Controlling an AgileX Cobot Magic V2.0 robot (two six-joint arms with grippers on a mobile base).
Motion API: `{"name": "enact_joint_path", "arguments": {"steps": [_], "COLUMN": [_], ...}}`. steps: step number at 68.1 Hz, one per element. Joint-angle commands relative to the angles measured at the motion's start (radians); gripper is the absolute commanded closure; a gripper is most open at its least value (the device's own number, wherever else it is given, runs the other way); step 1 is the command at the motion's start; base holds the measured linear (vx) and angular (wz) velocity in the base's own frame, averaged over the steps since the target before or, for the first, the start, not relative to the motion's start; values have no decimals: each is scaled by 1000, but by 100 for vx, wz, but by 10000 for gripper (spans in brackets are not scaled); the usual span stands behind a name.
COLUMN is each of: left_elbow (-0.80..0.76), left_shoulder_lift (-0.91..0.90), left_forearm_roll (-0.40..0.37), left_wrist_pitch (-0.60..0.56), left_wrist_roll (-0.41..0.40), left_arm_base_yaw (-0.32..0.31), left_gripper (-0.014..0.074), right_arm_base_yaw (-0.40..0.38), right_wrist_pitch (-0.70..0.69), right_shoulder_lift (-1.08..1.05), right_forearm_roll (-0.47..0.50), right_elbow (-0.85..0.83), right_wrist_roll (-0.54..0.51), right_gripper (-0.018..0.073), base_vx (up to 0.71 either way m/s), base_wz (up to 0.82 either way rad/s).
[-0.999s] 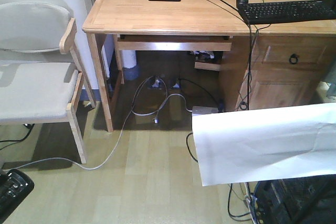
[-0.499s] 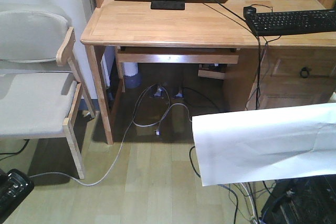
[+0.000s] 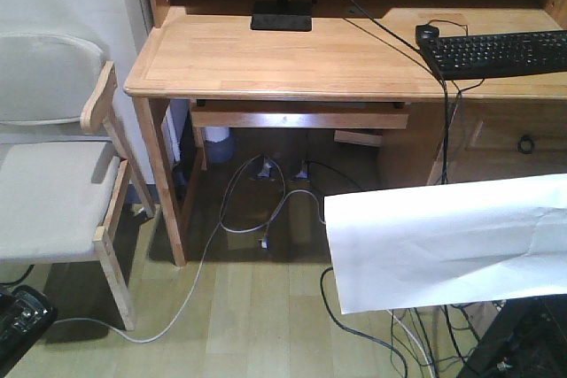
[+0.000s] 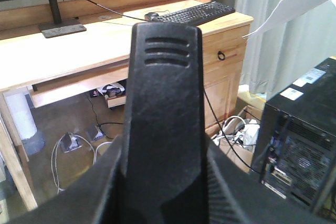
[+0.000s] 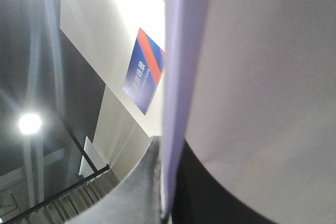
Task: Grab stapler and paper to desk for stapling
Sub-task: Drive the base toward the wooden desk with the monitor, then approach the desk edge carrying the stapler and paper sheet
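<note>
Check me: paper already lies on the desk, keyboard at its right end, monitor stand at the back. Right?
No. The paper is not on the desk yet; it hangs in the air short of it, as the front view shows. The keyboard at the right end and the monitor stand at the back are correct.

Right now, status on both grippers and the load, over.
Left gripper shut on stapler. Right gripper holding paper aloft, not yet on desk. Keyboard, monitor stand on desk; chair at left.
</note>
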Motion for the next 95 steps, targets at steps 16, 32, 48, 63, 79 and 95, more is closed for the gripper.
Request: {"name": "enact_joint_path", "arguments": {"steps": [16, 32, 48, 63, 79, 95], "left_elbow": [-29, -29, -29, -29, -29, -29], "left_shoulder_lift": [10, 10, 10, 10, 10, 10], "left_forearm_roll": [-29, -29, -29, -29, -29, -29], "left_wrist_pitch": [-118, -118, -118, -118, -118, -118], "left_wrist_roll": [-2, -2, -2, -2, -2, -2], "left_arm_base_yaw": [0, 0, 0, 0, 0, 0], "left_gripper": [603, 603, 603, 603, 603, 603], "right_arm_base_yaw": [-1, -1, -1, -1, -1, -1], "right_wrist_pitch": [-144, -144, -144, -144, -144, -141], "right_shoulder_lift": [2, 2, 2, 2, 2, 2], "right_forearm_roll": [13, 13, 13, 13, 13, 13], "right_elbow": [23, 23, 23, 23, 23, 23], "right_wrist_roll": [-13, -13, -13, -13, -13, -13], "right_gripper": [561, 561, 561, 561, 561, 561], "base_vx": [18, 18, 18, 17, 16, 15], "base_wz": [-1, -1, 0, -1, -3, -2]}}
